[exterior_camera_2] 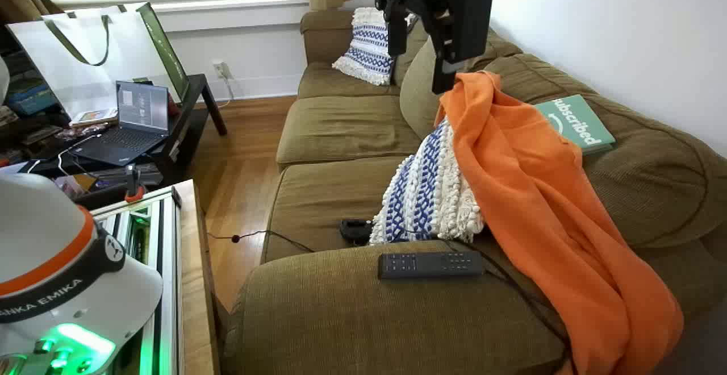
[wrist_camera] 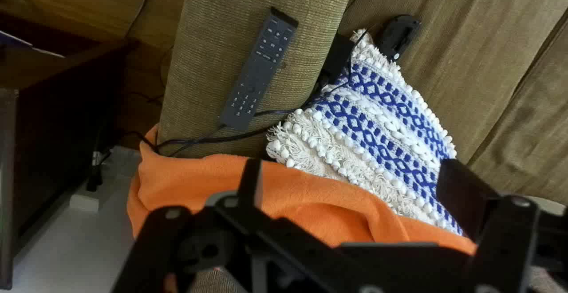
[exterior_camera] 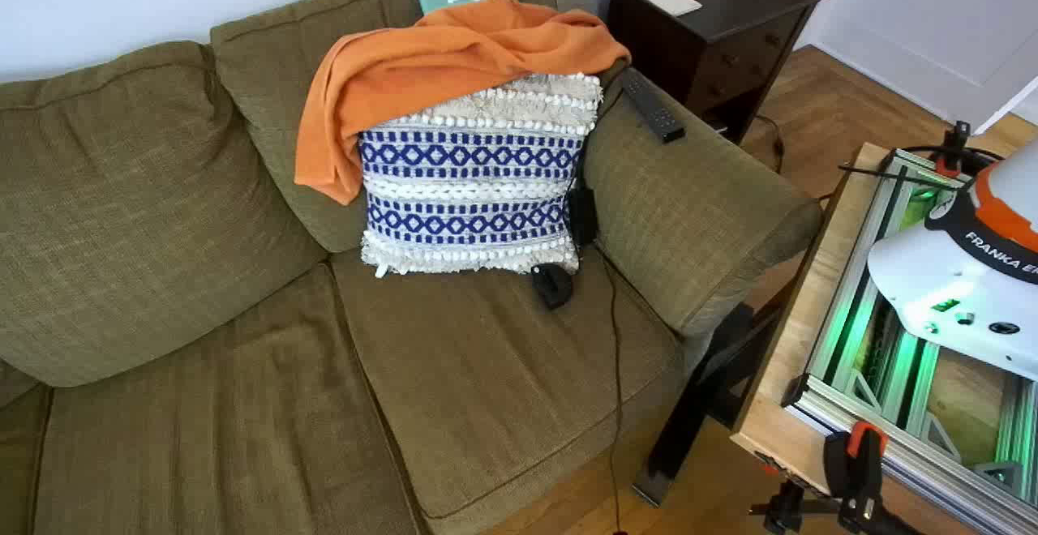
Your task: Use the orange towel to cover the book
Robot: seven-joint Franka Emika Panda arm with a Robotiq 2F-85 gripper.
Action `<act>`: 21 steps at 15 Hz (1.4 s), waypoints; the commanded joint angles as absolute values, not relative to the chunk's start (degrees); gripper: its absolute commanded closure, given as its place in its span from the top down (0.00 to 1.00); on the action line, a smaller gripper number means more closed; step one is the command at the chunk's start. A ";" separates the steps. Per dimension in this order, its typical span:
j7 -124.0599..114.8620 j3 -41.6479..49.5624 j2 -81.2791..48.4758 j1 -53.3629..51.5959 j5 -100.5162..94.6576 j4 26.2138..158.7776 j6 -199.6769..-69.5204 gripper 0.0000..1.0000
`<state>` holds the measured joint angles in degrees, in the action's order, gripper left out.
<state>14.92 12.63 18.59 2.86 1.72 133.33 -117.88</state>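
The book (exterior_camera_2: pixel 576 119) is up on the couch back (exterior_camera_2: pixel 670 187) w/ just the top of its front showing, so I'd say the job's not done. The orange towel (exterior_camera_2: pixel 528 182) lies just in front of it, over the top of the pillow (exterior_camera: pixel 474 186), w/ one end hanging off the side by the couch arm (exterior_camera_2: pixel 363 312). What could go wrong: if I pinch just a thin fold, it'll prob slip out or bunch up, b/c the cloth looks soft. The long end may be heavy & drag the towel back down. If I pull hard, the pillow could come too, b/c the towel sits on it. If I push too low, I might bump the book & make it slide. The black cord (wrist_camera: pixel 222 138) runs close to the towel, so it could snag & tug the remote (wrist_camera: pixel 259 69); can't tell if cord & towel touch. The robot's base (exterior_camera: pixel 957 276) shows in both ext. views, but the middle of the arm is out of sight. My tool (wrist_camera: pixel 350 173) points down near the towel's top fold, its 2 fingers (wrist_camera: pixel 463 202) wide apart w/ nothing held. Can't tell how high it is abv the cloth, so I'd go down slow.
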 commanded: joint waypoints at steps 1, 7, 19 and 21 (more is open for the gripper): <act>15.21 11.69 18.49 3.91 2.08 133.22 -117.73 1.00; 15.21 11.69 18.49 3.91 2.08 133.22 -117.73 1.00; 17.59 3.59 5.17 0.63 -7.18 119.45 -119.90 1.00; 21.77 2.73 0.51 0.04 -7.87 114.67 -119.22 1.00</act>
<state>16.51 3.37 8.26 0.62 -6.12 122.44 -120.65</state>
